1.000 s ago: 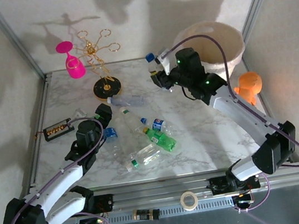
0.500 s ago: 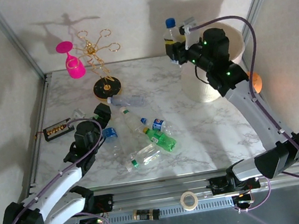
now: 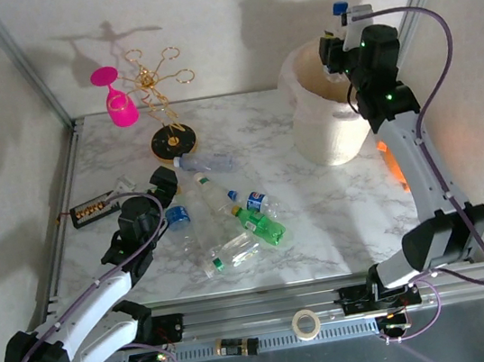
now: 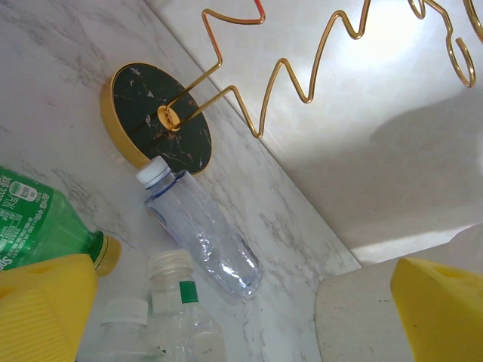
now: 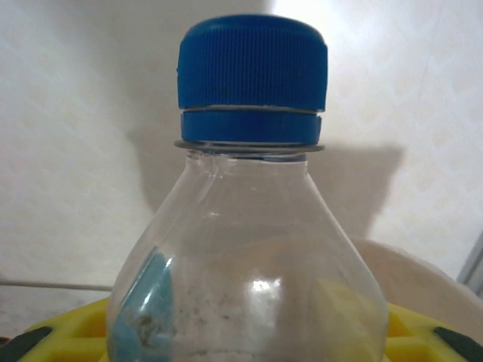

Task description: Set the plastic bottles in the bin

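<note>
My right gripper [image 3: 334,47] is shut on a clear bottle with a blue cap [image 3: 340,9], held upright above the far rim of the bin [image 3: 324,123], a big cream bucket at the back right. In the right wrist view the held bottle [image 5: 249,256] stands between the yellow fingers [image 5: 64,335]. Several plastic bottles lie mid-table: a clear one [image 3: 205,162], a green one [image 3: 263,226], and a blue-labelled one [image 3: 261,202]. My left gripper [image 3: 165,180] hovers open just left of them. Its view shows the clear white-capped bottle [image 4: 202,234] and the green bottle [image 4: 38,222].
A gold wire rack on a black round base [image 3: 172,141] stands at the back left with a pink wine glass [image 3: 118,99] hung on it. A black studded box [image 3: 93,208] lies left. An orange figure [image 3: 394,163] sits behind the right arm.
The right arm has lifted the blue-capped bottle and swung it right, from left of the bin to above its rim. The left arm has hardly moved.
</note>
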Action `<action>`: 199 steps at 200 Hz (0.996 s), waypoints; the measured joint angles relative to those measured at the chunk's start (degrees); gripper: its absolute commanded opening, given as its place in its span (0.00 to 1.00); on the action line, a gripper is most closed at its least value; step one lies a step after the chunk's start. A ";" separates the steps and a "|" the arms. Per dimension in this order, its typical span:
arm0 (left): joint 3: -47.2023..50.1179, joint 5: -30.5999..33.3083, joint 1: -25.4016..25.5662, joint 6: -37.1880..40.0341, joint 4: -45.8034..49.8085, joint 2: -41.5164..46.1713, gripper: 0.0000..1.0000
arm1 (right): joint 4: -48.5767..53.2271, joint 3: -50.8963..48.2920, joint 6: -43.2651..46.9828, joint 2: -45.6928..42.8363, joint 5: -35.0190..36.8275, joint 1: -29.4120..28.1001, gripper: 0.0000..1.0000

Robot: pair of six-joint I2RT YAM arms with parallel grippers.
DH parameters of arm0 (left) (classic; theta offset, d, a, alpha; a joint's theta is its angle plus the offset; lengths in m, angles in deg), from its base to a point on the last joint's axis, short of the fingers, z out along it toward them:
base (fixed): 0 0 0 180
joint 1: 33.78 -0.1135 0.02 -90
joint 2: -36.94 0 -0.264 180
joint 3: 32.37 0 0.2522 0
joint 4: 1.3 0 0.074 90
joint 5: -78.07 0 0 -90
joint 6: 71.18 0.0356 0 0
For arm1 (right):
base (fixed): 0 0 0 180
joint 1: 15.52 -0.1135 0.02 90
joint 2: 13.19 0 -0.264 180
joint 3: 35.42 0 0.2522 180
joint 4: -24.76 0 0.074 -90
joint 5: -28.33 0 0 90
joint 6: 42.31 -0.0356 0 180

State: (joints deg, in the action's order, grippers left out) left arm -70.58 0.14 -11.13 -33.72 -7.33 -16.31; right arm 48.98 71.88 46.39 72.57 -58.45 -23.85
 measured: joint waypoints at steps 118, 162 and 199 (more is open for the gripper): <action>-0.04 0.20 -1.51 2.23 2.19 0.79 1.00 | 3.96 0.87 -5.35 6.27 -1.88 3.96 0.99; -1.05 -1.53 -3.87 3.56 2.82 -2.91 1.00 | 4.04 0.90 -5.81 2.91 -1.84 3.10 0.99; -4.39 -4.72 -6.71 4.68 4.13 -7.06 1.00 | 3.48 -0.94 -5.57 -3.58 -1.73 -3.54 0.99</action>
State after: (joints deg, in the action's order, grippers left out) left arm -74.97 -4.58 -17.84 -29.04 -3.20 -23.37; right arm 52.45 70.94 40.82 68.98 -60.17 -27.40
